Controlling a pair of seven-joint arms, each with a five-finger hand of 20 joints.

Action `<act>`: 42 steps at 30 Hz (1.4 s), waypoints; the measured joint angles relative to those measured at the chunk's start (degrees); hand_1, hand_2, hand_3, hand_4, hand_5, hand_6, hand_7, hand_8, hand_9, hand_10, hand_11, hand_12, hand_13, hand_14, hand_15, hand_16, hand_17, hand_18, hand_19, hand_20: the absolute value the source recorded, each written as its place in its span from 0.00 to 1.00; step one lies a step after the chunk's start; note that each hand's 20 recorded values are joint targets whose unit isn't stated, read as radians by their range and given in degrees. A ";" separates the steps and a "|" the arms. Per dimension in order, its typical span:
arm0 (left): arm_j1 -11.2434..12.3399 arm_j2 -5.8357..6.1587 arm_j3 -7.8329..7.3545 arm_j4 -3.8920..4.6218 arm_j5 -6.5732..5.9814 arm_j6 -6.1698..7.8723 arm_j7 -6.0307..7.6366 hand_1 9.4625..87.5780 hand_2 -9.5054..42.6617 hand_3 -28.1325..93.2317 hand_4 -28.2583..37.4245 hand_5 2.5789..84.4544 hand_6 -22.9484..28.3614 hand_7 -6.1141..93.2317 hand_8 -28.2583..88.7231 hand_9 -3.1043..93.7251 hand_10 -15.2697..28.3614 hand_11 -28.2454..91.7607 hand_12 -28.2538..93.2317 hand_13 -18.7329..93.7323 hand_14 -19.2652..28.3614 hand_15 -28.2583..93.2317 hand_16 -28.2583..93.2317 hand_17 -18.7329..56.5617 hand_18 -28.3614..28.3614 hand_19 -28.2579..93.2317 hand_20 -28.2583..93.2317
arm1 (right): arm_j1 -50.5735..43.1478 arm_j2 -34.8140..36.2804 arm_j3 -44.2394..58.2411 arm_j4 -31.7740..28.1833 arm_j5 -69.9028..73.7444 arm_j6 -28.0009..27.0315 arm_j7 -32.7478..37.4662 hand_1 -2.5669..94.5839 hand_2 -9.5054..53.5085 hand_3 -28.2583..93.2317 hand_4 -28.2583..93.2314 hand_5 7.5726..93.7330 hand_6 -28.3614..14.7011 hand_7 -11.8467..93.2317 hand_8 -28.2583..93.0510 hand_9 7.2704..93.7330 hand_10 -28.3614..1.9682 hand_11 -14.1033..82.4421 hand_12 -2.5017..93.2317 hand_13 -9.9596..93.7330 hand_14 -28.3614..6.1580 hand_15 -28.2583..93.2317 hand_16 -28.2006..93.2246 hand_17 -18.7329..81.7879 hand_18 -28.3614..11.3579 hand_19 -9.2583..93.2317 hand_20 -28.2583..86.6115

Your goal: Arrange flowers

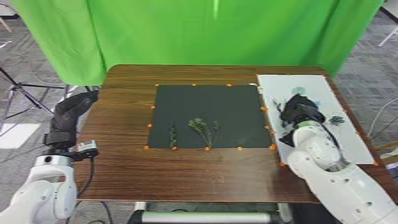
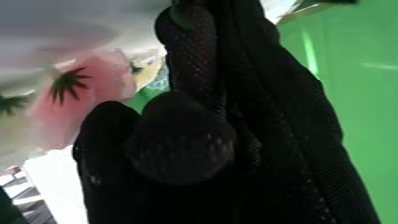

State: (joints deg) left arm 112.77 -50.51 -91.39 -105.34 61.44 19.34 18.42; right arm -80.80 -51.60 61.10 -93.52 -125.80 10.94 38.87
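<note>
My right hand [image 1: 302, 111] is over the white sheet [image 1: 302, 84] at the table's right, with a bit of greenery [image 1: 279, 105] beside it. A pale green bloom [image 1: 298, 90] lies beyond the hand and a dark green sprig [image 1: 337, 120] to its right. On the black mat [image 1: 204, 100] are a thin green stem [image 1: 173, 135] and a branched sprig [image 1: 203, 131]. In the right wrist view, pink petals [image 2: 105, 80] appear beside my right hand [image 2: 182, 142], and a green leaf [image 2: 182, 18] lies against them. My left hand [image 1: 75, 105] is open at the table's left edge.
The brown table [image 1: 120, 165] carries small orange markers around the mat and along the sheet. A green curtain [image 1: 213, 35] hangs behind the table. Bare wood lies between the mat and the table's front edge.
</note>
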 measured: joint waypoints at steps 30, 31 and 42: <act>-0.31 0.57 -0.40 -0.42 0.18 -2.19 -3.05 0.24 0.18 0.78 0.11 0.52 0.55 0.22 0.17 0.45 0.65 0.41 0.31 0.45 0.71 0.30 0.22 0.31 0.65 0.26 0.33 | -0.05 1.78 -4.33 -14.45 4.92 7.38 -6.10 0.74 0.00 0.62 0.15 0.85 0.60 0.36 0.31 1.00 0.54 0.43 0.38 1.00 0.80 0.73 0.43 0.91 0.57 1.00 0.62; -0.37 0.57 -0.39 -0.41 0.24 -2.38 -3.12 0.24 0.18 0.78 0.11 0.52 0.55 0.22 0.17 0.45 0.65 0.41 0.31 0.45 0.71 0.30 0.22 0.31 0.65 0.26 0.33 | -0.28 1.25 -4.49 -14.45 4.86 7.07 -6.16 0.74 0.00 0.62 0.15 0.85 0.60 0.36 0.31 1.00 0.54 0.43 0.38 1.00 0.80 0.73 0.43 0.91 0.58 1.00 0.62; 0.13 0.58 -1.14 -0.64 0.38 -3.14 -3.66 0.24 0.18 0.78 0.12 0.52 0.55 0.22 0.17 0.45 0.65 0.40 0.31 0.45 0.72 0.30 0.23 0.31 0.65 0.26 0.33 | -4.48 -2.24 -6.26 -14.62 3.62 3.00 -6.64 0.74 0.00 0.62 0.16 0.85 0.60 0.36 0.31 1.00 0.54 0.43 0.38 1.00 0.81 0.73 0.43 0.92 0.58 1.00 0.60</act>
State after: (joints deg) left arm 112.89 -49.94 -92.53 -105.97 61.82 16.20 14.76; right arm -85.29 -53.84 54.85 -108.13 -122.18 13.94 32.23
